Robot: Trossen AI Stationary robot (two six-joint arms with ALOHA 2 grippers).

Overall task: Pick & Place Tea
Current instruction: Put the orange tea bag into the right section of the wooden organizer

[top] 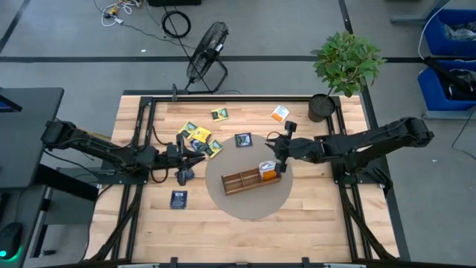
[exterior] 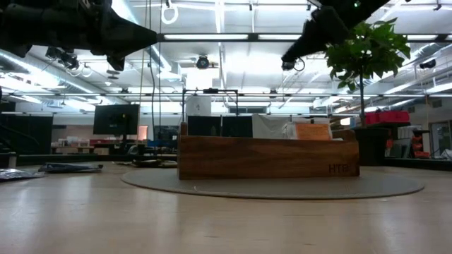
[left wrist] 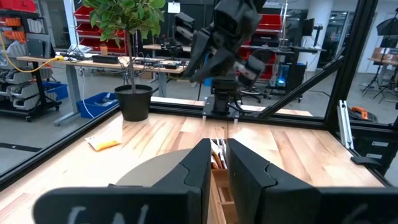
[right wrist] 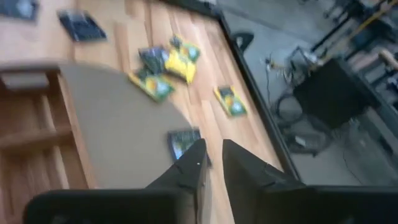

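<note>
Your right gripper hangs above the table just beyond the far right end of the wooden tray. Its wrist view shows the two fingers nearly closed, a thin gap between them and nothing in it. Your left gripper hovers left of the round mat, near the yellow-and-green sachets; its fingers also stand a narrow slit apart, holding nothing.

The tray sits on the mat, with orange-and-white sachets standing in its right compartment; the other two compartments look bare from above. Loose tea lies outside the tray: a dark sachet on the mat's far rim between the grippers, and on the bare wood a green one and an orange one toward the far edge, and another dark one on the near left. The potted plant crowds the far right corner beside the black frame. You have open wood along the near edge and on the right side.

The right wrist view is blurred, so the sachet designs there are hard to read. From the low view, the tray wall hides most of what it holds.
</note>
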